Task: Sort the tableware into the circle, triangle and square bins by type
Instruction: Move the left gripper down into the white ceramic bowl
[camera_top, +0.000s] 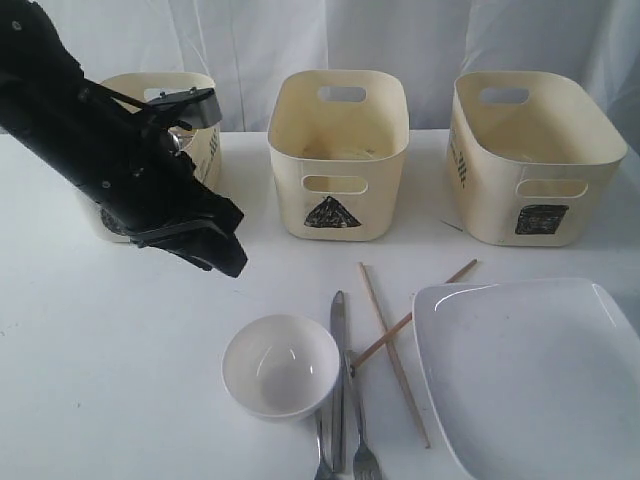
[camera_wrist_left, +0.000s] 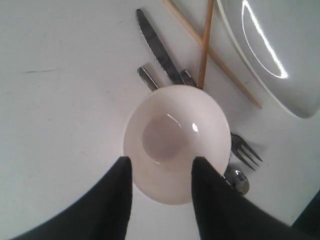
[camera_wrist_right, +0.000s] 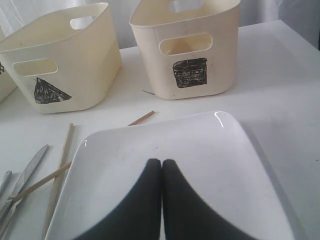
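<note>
A small white bowl (camera_top: 280, 365) (camera_wrist_left: 175, 135) stands upright on the white table. My left gripper (camera_wrist_left: 161, 167) (camera_top: 225, 255) hangs open above it, its fingers clear of the rim and holding nothing. Beside the bowl lie a steel knife (camera_top: 338, 330) (camera_wrist_left: 157, 50), a fork (camera_top: 362, 440) (camera_wrist_left: 246, 150), a spoon (camera_wrist_left: 238, 181) and two crossed wooden chopsticks (camera_top: 395, 345) (camera_wrist_left: 205, 45). The large white plate (camera_top: 540, 370) (camera_wrist_right: 210, 150) lies at the right. My right gripper (camera_wrist_right: 161, 162) is shut and empty well above the plate; the exterior view does not show it.
Three cream bins stand along the back: the left bin (camera_top: 190, 90), its mark mostly hidden by my left arm, the triangle bin (camera_top: 338, 150) (camera_wrist_right: 65, 55) and the square bin (camera_top: 535, 155) (camera_wrist_right: 190, 45). The left arm reaches across the left bin's front.
</note>
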